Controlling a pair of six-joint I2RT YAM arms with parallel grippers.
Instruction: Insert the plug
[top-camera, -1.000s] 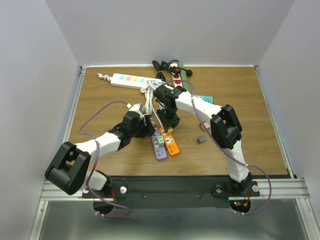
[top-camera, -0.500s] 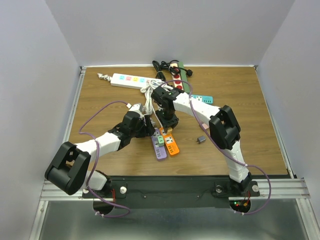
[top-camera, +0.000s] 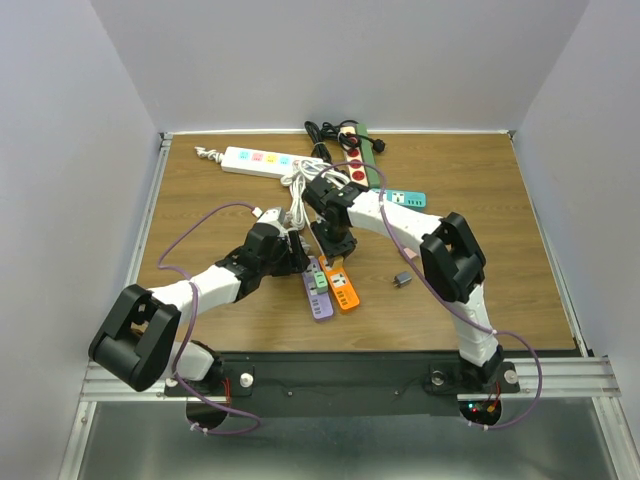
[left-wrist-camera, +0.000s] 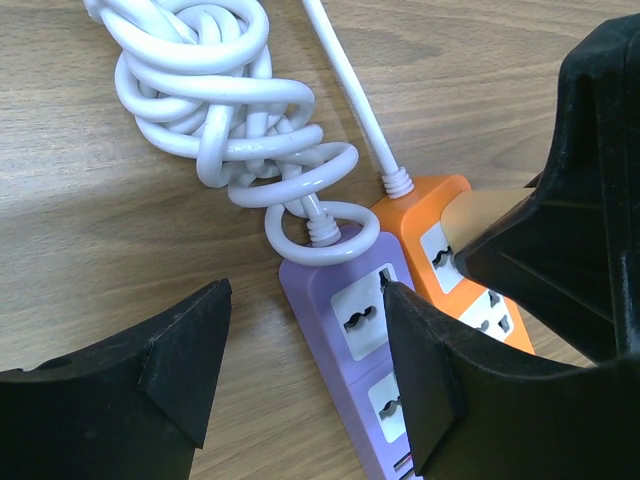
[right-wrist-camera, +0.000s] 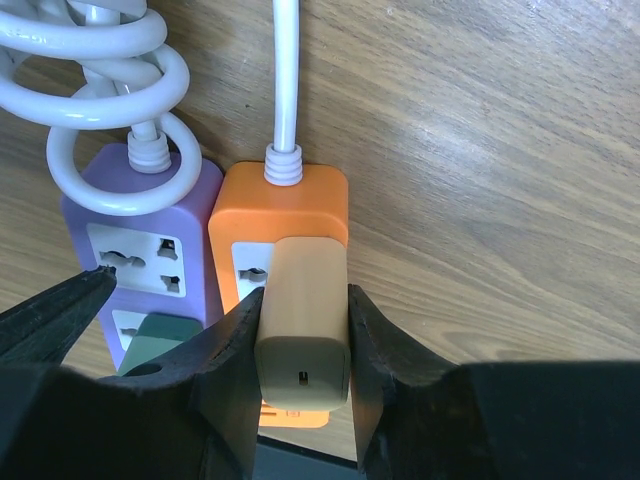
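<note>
A beige plug (right-wrist-camera: 305, 345) is clamped between the fingers of my right gripper (right-wrist-camera: 303, 300), which is shut on it. The plug stands upright over the first socket of the orange power strip (right-wrist-camera: 285, 200), at its cord end. I cannot tell how deep its pins sit. Beside it lies a purple power strip (left-wrist-camera: 335, 325) with a green plug (right-wrist-camera: 160, 335) in it. My left gripper (left-wrist-camera: 305, 292) is open at the purple strip's cord end. One finger (left-wrist-camera: 185, 345) rests over bare wood and the other (left-wrist-camera: 430, 370) lies along the strip's right edge.
A coil of white cable (left-wrist-camera: 220, 95) lies just beyond both strips. At the back stand a white power strip (top-camera: 255, 160), a green and red strip (top-camera: 360, 150) and a teal strip (top-camera: 405, 199). A small grey adapter (top-camera: 403, 280) lies right of the orange strip.
My right wrist has shifted slightly to the left with the plug in its grip. The left arm has not moved.
</note>
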